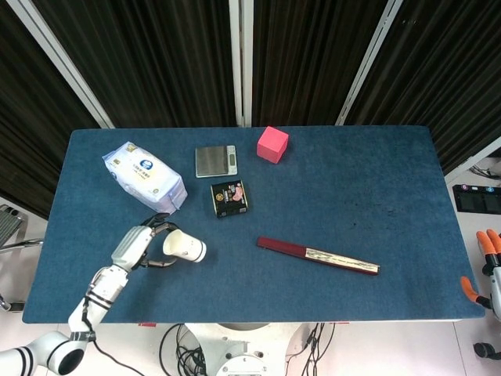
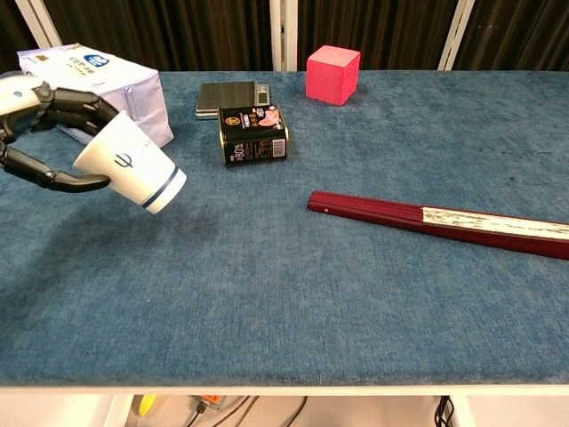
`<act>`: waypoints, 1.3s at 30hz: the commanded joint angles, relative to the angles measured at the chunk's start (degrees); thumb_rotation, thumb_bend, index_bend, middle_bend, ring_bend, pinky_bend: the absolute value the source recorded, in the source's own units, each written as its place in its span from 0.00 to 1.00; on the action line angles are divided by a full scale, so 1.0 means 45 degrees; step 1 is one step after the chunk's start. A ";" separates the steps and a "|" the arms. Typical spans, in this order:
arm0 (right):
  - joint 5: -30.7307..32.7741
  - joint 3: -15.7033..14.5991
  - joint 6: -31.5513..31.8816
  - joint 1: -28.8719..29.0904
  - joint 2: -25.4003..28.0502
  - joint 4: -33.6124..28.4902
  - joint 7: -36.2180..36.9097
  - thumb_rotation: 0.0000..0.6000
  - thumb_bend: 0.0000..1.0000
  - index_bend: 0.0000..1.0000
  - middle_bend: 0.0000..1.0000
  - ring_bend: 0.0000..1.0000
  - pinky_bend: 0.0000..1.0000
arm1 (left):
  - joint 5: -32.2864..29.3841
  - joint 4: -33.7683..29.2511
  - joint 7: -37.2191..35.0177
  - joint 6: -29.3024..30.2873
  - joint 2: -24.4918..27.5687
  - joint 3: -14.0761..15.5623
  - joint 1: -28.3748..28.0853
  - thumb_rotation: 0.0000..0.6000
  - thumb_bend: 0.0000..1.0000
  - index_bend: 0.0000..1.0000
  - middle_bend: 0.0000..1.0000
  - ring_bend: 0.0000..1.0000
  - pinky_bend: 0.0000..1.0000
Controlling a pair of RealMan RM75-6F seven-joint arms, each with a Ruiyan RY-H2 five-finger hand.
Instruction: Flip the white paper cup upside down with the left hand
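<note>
The white paper cup (image 1: 185, 247) (image 2: 131, 165) hangs above the blue table near its front left, tipped on its side with its base pointing right and slightly down. My left hand (image 1: 144, 243) (image 2: 49, 129) grips it at the rim end, fingers over the top and thumb beneath. Only orange fingertips of my right hand (image 1: 484, 262) show at the far right edge of the head view, off the table; how they lie is unclear.
A tissue pack (image 1: 144, 175) lies just behind the left hand. A small black can (image 1: 229, 198), a grey scale (image 1: 215, 160) and a pink cube (image 1: 272, 144) sit farther back. A closed red fan (image 1: 317, 255) lies right of centre.
</note>
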 commanded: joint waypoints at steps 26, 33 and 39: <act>0.0117 0.0006 -0.0179 0.0108 0.0096 -0.0127 0.0034 1.00 0.28 0.00 0.00 0.00 0.00 | 0.1539 0.5467 -0.4298 0.1708 -0.2936 0.0904 0.1022 1.00 0.24 0.22 0.20 0.00 0.11; 0.0145 0.0019 -0.0130 0.0092 0.0065 -0.0076 0.0021 1.00 0.28 0.00 0.00 0.00 0.00 | 0.1918 0.5527 -0.3771 0.2002 -0.2736 0.1094 0.1002 1.00 0.24 0.10 0.10 0.00 0.09; 0.0107 -0.0005 -0.0154 0.0101 0.0070 -0.0015 0.0106 1.00 0.28 0.00 0.00 0.00 0.00 | 0.1856 0.4891 -0.3311 0.1831 -0.2198 0.1102 0.0919 1.00 0.24 0.07 0.09 0.00 0.09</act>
